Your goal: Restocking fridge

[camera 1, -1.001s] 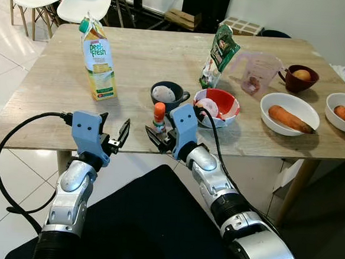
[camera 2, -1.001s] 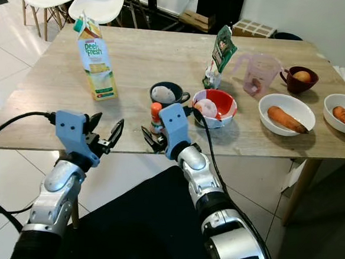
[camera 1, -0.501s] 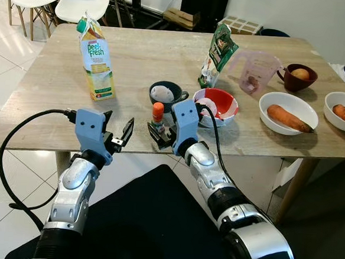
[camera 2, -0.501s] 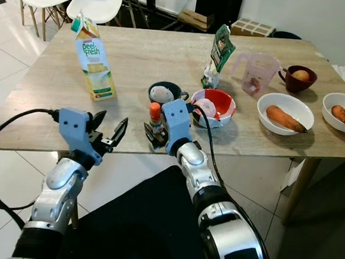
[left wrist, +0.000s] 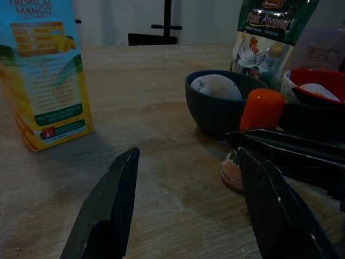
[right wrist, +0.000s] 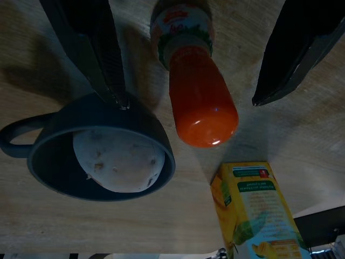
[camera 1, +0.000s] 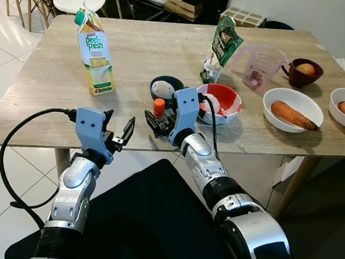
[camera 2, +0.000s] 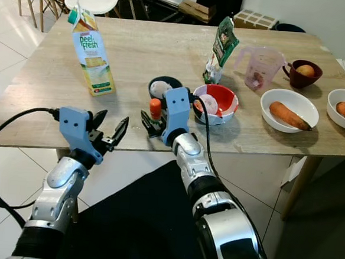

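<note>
Orange-capped and small, the sauce bottle [camera 1: 158, 109] stands upright near the front edge of the pale wood-grain counter [camera 1: 136, 56], just in front of the dark blue cup [camera 1: 166, 87] that holds a pale, potato-like lump. The right gripper [camera 1: 153, 121] has pushed forward over the last second: a moment ago its jaws hung short of the bottle, and now they are spread open with one finger on each side of it, as the right wrist view shows, the bottle sitting in the gap and not yet clamped. I judge this to be the closing stage of a reach, so the next call is to shut on the bottle without knocking the cup behind it.

Off to the side, the left gripper [camera 1: 120, 138] hovers at the counter's front edge, jaws open and empty, much where it was before. Well apart on the left stands the tall yellow-and-green mango juice carton [camera 1: 95, 54]. A green seasoning pouch [camera 1: 221, 47] leans behind the red-and-white bowl [camera 1: 220, 104], and white bowls with carrots [camera 1: 294, 115] lie farther right. Nothing has left the counter for the fridge yet.
</note>
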Robot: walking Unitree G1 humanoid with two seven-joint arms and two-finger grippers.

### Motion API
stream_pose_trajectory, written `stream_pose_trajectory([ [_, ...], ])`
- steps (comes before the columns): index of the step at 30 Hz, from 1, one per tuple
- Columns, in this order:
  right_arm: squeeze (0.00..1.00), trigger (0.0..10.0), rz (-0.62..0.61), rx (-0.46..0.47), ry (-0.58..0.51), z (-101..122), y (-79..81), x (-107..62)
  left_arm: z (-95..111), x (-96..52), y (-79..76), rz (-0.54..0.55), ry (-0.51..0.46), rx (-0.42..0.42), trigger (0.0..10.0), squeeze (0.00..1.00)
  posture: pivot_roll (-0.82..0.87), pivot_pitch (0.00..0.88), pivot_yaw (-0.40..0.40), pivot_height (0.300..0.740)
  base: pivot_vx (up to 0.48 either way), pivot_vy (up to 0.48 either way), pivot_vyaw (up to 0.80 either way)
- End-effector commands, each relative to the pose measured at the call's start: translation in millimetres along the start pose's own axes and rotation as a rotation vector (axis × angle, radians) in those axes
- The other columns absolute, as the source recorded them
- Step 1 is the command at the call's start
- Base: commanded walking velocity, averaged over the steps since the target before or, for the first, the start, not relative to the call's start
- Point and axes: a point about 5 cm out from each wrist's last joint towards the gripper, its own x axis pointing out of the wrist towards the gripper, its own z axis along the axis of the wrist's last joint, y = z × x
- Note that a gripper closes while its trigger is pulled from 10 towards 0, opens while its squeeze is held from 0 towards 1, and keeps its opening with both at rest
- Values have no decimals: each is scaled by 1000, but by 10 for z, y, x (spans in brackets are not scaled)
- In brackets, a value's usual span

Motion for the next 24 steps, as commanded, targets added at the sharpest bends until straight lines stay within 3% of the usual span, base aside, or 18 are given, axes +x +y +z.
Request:
stream_pose_trajectory([
  [1,0,10000,32,25,17,-25,162,49,-63,-24,13,-9,37,5,10000,0,-129,222,-32,740,0,0,0],
  [5,0,10000,36,24,9,15,267,103,-72,-51,27,-8,41,8,10000,0,-130,222,-33,740,0,0,0],
  [24,0,10000,43,49,-10,29,381,137,-75,-38,15,-14,42,13,10000,0,-129,219,-34,740,0,0,0],
])
